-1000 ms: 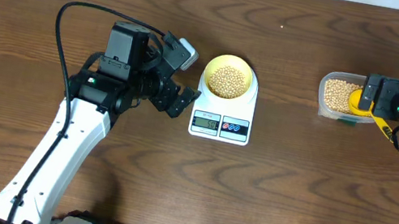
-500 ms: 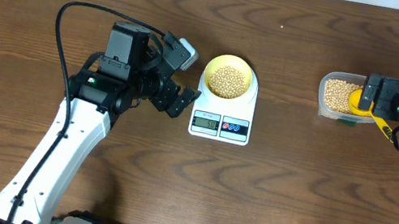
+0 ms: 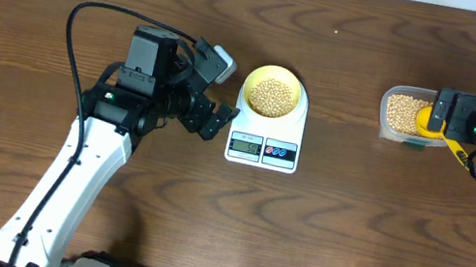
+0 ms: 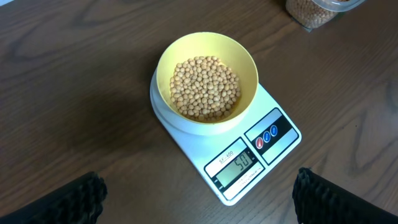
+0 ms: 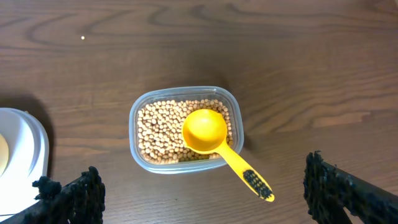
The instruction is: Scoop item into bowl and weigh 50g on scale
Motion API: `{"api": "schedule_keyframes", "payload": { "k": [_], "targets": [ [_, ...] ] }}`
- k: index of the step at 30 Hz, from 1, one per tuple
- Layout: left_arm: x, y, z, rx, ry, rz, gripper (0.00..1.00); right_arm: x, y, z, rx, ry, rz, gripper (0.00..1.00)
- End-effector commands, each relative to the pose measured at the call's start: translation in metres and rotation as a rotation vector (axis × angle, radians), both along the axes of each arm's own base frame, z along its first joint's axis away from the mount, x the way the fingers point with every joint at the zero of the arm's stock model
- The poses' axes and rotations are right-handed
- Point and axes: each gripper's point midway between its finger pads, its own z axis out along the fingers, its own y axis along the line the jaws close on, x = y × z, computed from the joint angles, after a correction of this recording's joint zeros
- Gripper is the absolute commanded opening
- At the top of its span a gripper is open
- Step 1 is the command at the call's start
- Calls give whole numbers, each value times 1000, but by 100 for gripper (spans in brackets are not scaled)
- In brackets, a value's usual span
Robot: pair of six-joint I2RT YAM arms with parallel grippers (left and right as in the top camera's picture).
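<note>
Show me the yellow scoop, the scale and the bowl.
Yellow plastic scoop (image 5: 204, 131), right wrist view, its cup.
White rectangular scale (image 4: 239, 167), left wrist view, its display.
Pale yellow round bowl (image 4: 205, 45), left wrist view, inner wall.

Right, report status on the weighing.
Left end effector open, right end effector open, both empty. Bowl of beans on scale, display showing 50. Scoop lying in tub; nothing in the way.

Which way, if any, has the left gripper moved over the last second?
No. In the overhead view the left gripper sits open, as far off the scale's left edge as before.
</note>
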Motion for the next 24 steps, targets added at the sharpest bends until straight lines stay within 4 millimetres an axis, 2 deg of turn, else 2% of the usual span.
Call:
{"api": "schedule_keyframes", "payload": {
  "k": [1, 16, 20, 24],
  "targets": [
    [-1, -2, 8, -3, -27, -19, 97, -2, 0, 5, 7, -14, -13, 99],
    [-1, -2, 9, -4, -32, -18, 97, -2, 0, 5, 7, -14, -13, 99],
    [-4, -1, 17, -8, -51, -18, 98, -2, 0, 5, 7, -14, -13, 99],
    [-18, 2, 30, -10, -63, -18, 98, -2, 0, 5, 7, -14, -13, 99]
  ]
}}
